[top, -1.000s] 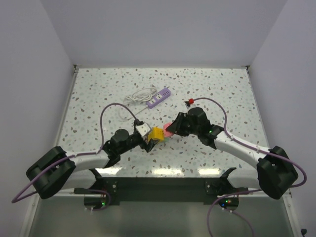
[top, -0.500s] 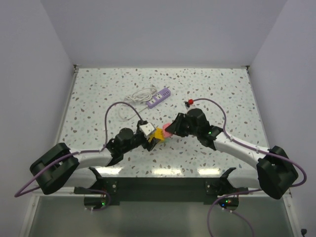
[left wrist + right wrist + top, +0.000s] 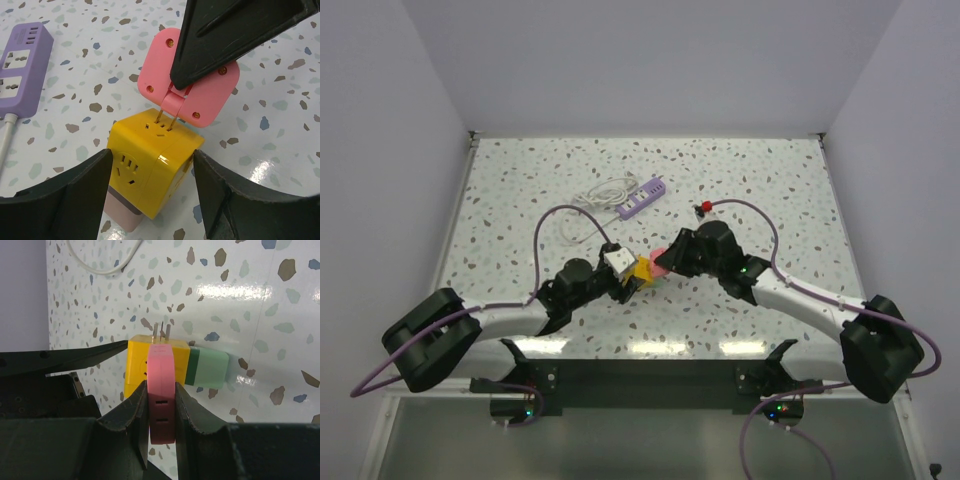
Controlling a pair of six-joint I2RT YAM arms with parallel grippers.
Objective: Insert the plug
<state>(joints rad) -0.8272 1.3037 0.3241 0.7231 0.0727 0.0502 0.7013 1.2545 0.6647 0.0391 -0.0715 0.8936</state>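
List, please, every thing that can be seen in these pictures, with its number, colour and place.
plug: 1, pink, held in the right tool, prongs at the top slots of the socket cube
socket cube: 1, yellow, on the table between the two arms
power strip: 1, purple, farther back, left of centre
cord: 1, white, coiled at the power strip's left end
small object: 1, red, right of the power strip; too small to identify
table: 1, white, speckled
left tool: 1, black, fingers on either side of the socket cube
right tool: 1, black, shut on the plug
arms: 2, white and black, left arm, right arm
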